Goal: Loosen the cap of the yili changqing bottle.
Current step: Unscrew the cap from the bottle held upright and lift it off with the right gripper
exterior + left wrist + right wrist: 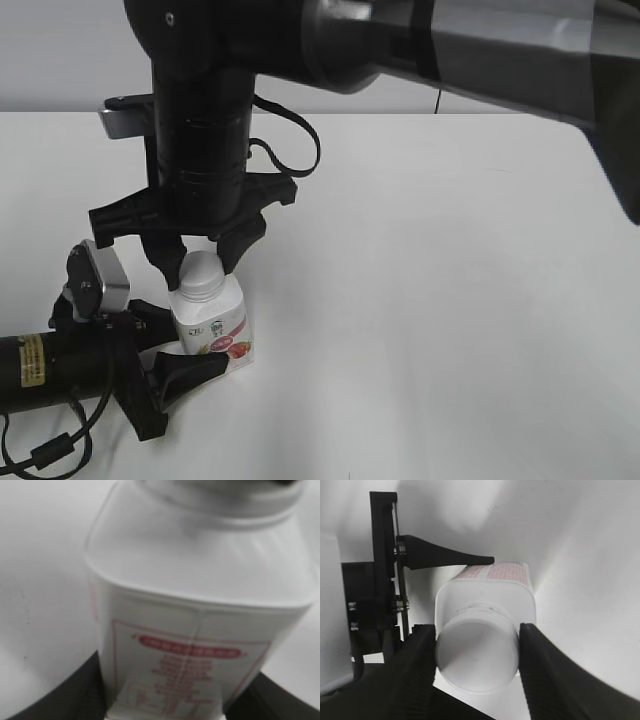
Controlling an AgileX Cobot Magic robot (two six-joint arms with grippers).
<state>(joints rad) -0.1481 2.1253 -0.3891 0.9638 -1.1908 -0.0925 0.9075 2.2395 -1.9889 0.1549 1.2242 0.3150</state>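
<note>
The yili changqing bottle (212, 325) stands upright on the white table at the lower left, its pink-red label facing front. My left gripper (182, 345) reaches in from the left and is shut on the bottle's lower body. In the left wrist view the bottle (200, 595) fills the frame between the dark fingers (165, 707). My right gripper (200, 268) comes straight down from above. Its two fingers press on either side of the white cap (203, 282). In the right wrist view the cap (477, 655) sits gripped between the jaws (477, 647), above the bottle's shoulder (485, 587).
The white table (450, 300) stretches to the right and back. The left arm's body (40, 370) lies along the lower left edge. The right arm's large black wrist (205, 130) and its cable (300, 130) hang over the bottle. The left gripper's finger (445, 555) shows beside the bottle.
</note>
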